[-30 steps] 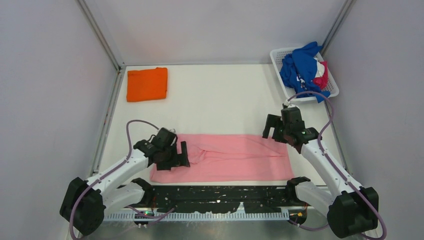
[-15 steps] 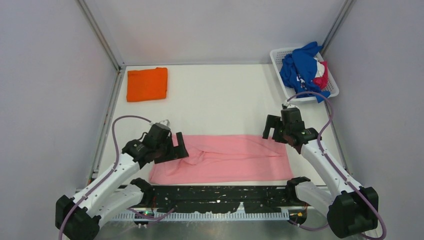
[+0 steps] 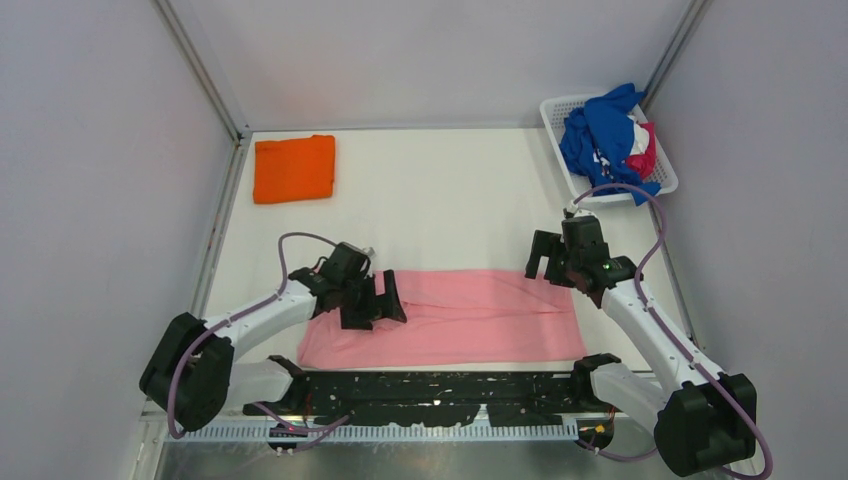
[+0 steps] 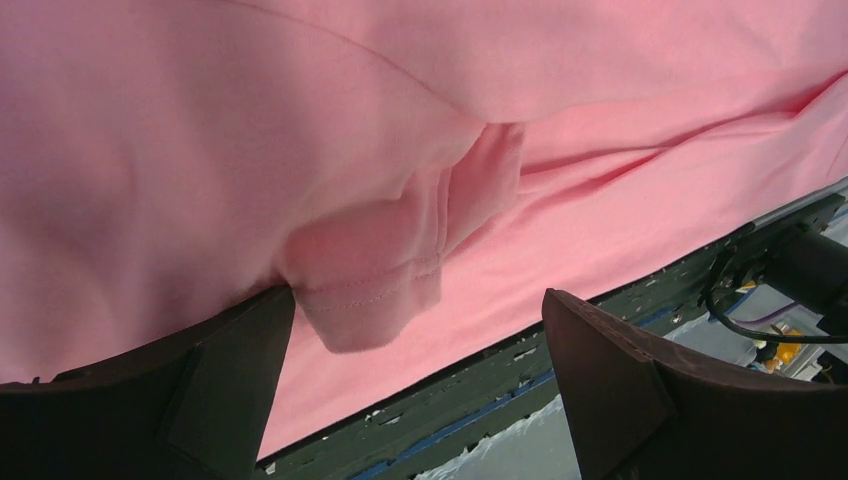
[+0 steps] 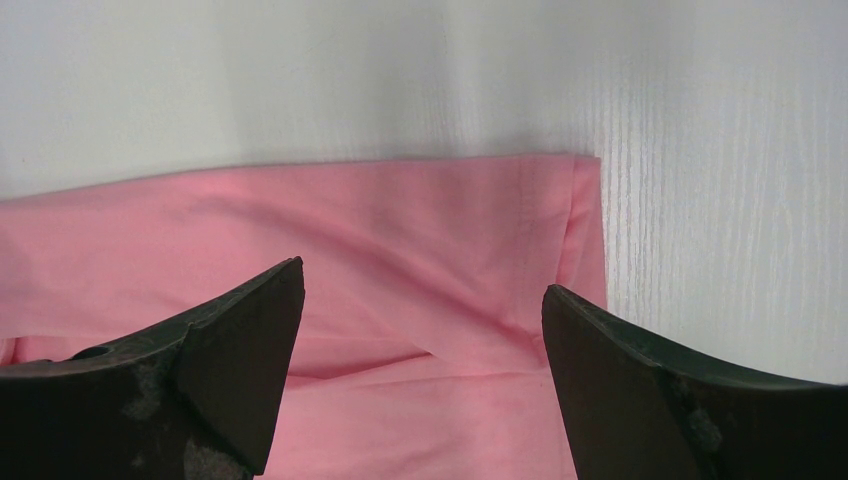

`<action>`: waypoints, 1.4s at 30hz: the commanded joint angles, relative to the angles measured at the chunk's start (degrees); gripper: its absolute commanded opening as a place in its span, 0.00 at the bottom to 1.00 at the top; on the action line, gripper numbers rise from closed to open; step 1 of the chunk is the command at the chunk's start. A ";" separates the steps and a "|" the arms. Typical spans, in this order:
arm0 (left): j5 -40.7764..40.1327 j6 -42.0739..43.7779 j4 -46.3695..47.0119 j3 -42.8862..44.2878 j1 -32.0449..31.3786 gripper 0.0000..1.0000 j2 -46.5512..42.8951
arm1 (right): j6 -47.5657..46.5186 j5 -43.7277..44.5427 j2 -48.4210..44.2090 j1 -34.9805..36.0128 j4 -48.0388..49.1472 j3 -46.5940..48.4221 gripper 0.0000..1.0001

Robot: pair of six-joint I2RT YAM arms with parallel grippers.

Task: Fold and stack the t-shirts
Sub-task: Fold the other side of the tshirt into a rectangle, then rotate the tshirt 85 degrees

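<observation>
Nearest you, the pink t-shirt (image 3: 480,320) lies flat along the table's (image 3: 450,190) near edge. Your left gripper (image 3: 375,300) is spread wide over its left part, pinching nothing (only the wrist view shows the bunched sleeve (image 4: 390,270) between the fingers). The right gripper (image 3: 548,265), likewise spread, hovers at the shirt's far right corner. Beyond lies open tabletop, then the folded orange t-shirt (image 3: 293,168) far left and heaped tees (image 3: 600,135), partly hidden, in the basket (image 3: 556,112) far right.
</observation>
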 commanded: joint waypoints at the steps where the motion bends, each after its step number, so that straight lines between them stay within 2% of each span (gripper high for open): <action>1: 2.70 0.20 4.04 -2.40 -0.65 1.00 0.83 | -0.62 0.47 -0.47 -0.09 1.72 -0.10 0.95; 6: -3.91 1.94 -3.62 -0.53 -0.68 1.00 0.14 | -0.69 0.44 -0.60 -0.08 1.68 0.11 0.95; 9: -6.18 1.11 -7.00 1.76 -0.66 1.00 -3.15 | -1.32 -1.28 -0.57 -0.08 1.95 0.28 0.95; 12: -8.08 -1.74 -7.09 1.61 -0.65 1.00 -8.83 | -2.38 -5.61 -0.56 -0.08 3.21 -0.13 0.95; 15: -9.72 -4.00 -4.22 -2.27 0.09 1.00 -16.65 | -3.03 -12.81 -0.07 -0.01 6.42 -1.25 0.96; 20: -7.04 -9.40 -0.92 -8.63 3.55 1.00 -23.04 | -3.34 -18.36 1.83 1.44 10.40 -1.96 0.95; 24: -4.92 -15.02 6.99 -14.28 4.00 1.00 -21.13 | -2.91 -19.11 3.48 3.16 11.96 -2.22 0.96; 27: -5.23 -17.68 14.72 -17.00 6.21 1.00 -15.13 | -2.62 -20.01 5.39 3.77 13.32 -2.53 0.95; 30: -5.53 -17.78 20.54 -16.04 11.75 1.00 -6.30 | -2.32 -20.99 6.89 3.95 14.91 -2.68 0.95; 32: -5.14 -16.74 23.44 -11.52 15.45 1.00 1.65 | -2.41 -21.14 7.96 3.93 15.53 -2.48 0.95; 35: -4.46 -15.17 23.17 0.87 18.12 1.00 16.63 | -2.85 -20.85 9.85 4.02 16.50 -1.89 0.95; 39: -0.57 -12.17 14.15 27.40 19.21 1.00 36.36 | -3.45 -21.50 12.90 4.03 17.30 -0.57 0.95; 42: 1.30 -11.23 4.52 51.27 19.11 1.00 50.88 | -3.93 -22.26 16.16 4.53 17.80 0.11 0.95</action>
